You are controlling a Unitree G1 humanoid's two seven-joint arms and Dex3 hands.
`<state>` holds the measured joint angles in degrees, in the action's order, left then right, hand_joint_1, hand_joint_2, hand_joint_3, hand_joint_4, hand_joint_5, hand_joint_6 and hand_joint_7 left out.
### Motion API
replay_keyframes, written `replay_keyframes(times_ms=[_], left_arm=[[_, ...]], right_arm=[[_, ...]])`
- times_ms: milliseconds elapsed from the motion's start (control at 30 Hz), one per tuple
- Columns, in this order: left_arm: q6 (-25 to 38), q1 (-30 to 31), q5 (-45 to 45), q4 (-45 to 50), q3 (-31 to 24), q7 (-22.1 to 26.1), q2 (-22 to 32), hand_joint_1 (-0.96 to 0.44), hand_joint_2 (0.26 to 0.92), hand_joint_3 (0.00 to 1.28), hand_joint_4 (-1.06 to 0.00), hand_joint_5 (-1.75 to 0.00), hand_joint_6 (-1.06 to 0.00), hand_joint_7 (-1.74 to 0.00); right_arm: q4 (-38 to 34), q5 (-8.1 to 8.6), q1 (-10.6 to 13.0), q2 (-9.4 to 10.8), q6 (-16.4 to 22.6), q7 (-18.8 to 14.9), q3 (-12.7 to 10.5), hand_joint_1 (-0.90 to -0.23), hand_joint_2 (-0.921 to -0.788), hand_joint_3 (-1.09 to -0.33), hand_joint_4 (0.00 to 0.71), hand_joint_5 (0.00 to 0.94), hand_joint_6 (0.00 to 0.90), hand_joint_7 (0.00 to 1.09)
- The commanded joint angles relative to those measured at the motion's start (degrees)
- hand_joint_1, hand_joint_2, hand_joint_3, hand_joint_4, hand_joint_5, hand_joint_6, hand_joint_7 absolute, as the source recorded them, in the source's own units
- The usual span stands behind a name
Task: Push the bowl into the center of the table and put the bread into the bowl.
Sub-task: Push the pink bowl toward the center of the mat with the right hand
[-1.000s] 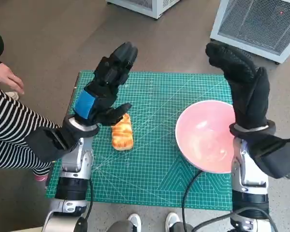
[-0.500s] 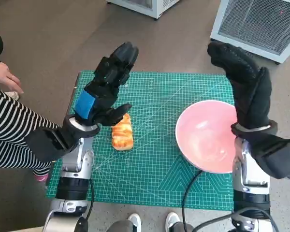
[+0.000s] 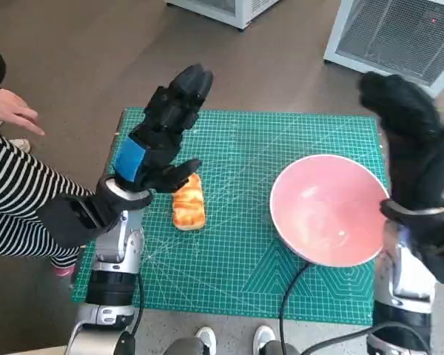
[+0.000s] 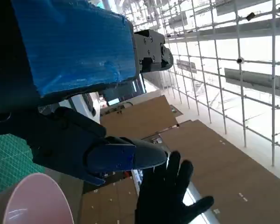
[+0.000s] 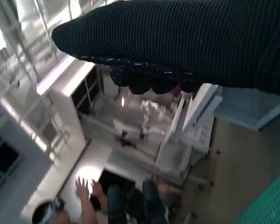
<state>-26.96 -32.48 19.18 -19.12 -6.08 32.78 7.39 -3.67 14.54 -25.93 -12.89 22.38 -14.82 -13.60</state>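
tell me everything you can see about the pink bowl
The bowl is pale pink, round and glossy, plastic or glazed by its shine, and holds nothing. It sits upright on the green cutting mat, toward the robot's right side rather than the middle. The right hand is raised by its far right rim; they do not touch. The bread lies apart from it. Its rim also shows in the left wrist view.

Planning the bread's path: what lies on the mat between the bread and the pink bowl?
Nothing: in the head view only bare green cutting mat lies between the bread and the pink bowl.
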Motion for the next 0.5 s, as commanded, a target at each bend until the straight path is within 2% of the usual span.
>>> replay_keyframes(times_ms=[33,200,300,500], left_arm=[[0.64,-0.57,1.23,0.20,-0.44,0.33,0.05,-0.64,0.921,0.37,-0.03,-0.01,0.00,-0.31],[0.74,-0.27,1.49,0.52,-0.61,0.38,0.34,-0.64,0.921,0.37,-0.04,-0.01,0.00,-0.31],[0.54,-0.21,1.48,0.34,-0.92,0.39,0.69,-0.64,0.921,0.37,-0.04,-0.01,0.00,-0.31],[0.22,-0.34,1.14,-0.22,-1.43,0.15,0.98,-0.64,0.921,0.36,-0.04,-0.02,0.00,-0.32]], right_arm=[[1.35,0.98,3.75,-1.28,-0.05,1.06,-2.96,-0.653,-0.921,-0.678,0.136,0.000,0.034,0.53],[0.05,2.18,6.31,-3.34,2.20,0.42,-6.93,-0.656,-0.921,-0.678,0.120,0.000,0.022,0.51],[-5.93,2.97,7.66,-5.55,6.30,-0.21,-11.16,-0.666,-0.921,-0.683,0.104,0.000,0.015,0.50],[-17.22,3.03,8.39,-6.83,12.17,1.00,-15.47,-0.681,-0.921,-0.712,0.077,0.000,0.009,0.48]])
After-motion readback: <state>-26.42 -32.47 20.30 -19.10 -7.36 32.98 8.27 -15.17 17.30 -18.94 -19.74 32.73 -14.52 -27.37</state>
